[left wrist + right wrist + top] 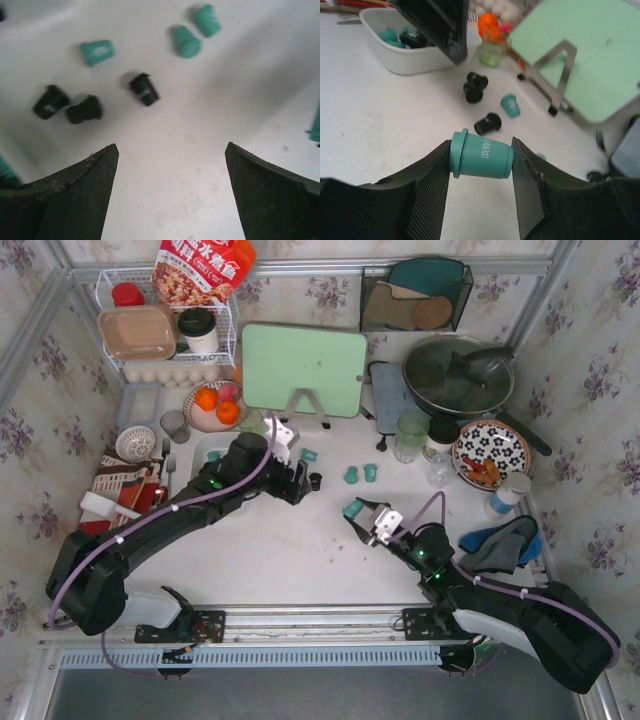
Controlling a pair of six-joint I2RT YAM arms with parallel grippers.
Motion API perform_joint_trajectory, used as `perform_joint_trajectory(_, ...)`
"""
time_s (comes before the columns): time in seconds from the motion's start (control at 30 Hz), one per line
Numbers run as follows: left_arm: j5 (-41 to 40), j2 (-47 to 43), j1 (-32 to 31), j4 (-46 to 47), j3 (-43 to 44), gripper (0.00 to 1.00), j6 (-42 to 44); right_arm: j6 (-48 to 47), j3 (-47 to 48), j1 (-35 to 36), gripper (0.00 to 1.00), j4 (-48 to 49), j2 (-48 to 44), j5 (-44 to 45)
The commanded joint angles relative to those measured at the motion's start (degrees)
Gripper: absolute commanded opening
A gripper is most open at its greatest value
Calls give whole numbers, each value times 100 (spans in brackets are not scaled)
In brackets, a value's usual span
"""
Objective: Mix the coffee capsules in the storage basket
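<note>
My right gripper (481,150) is shut on a teal coffee capsule (487,156), held sideways a little above the white table; the top view shows this right gripper (356,512) near the table's middle. My left gripper (171,147) hangs open and empty over bare table. Ahead of it lie three black capsules (145,89) and three teal ones (97,52). In the top view the left gripper (302,482) sits just right of the storage basket (203,445), a white dish partly hidden by the arm. Teal and black capsules lie in the basket (395,59).
Two teal capsules (360,474) lie just behind the right gripper. A green cutting board on a stand (303,358) is behind, with a green cup (411,430), a pan (458,375) and a patterned plate (490,452) to the right. A fruit plate (215,405) is at the back left.
</note>
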Motion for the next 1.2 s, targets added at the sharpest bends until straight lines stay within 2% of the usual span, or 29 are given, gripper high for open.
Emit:
perform_joint_trajectory(0.0,888,-43,-335,-1,74,90,191,-1312,-226,198,24,1727,233,-476)
perform_joint_trajectory(0.2,1262,-40,-848,260,47,88,249,-2135,-395,445,26,2121,500,-281)
perform_joint_trajectory(0.37,1529,-57,-1141,811,26,85,107,-2548,-382,604,26,1826,515,-244)
perform_joint_trajectory(0.57,1554,37,-1363,1027,162,79,88,-2765,-363,737,26,1487,435,-116)
perform_joint_trajectory(0.77,1678,457,-1458,1012,303,67,38,-2755,-354,773,26,1346,351,-113)
perform_joint_trajectory(1.07,1636,635,-1552,1333,304,56,-117,-2676,-354,780,27,1268,237,-152)
perform_joint_trajectory(1.17,1587,672,-1570,1427,280,48,-189,-2627,-354,790,29,1267,236,-131)
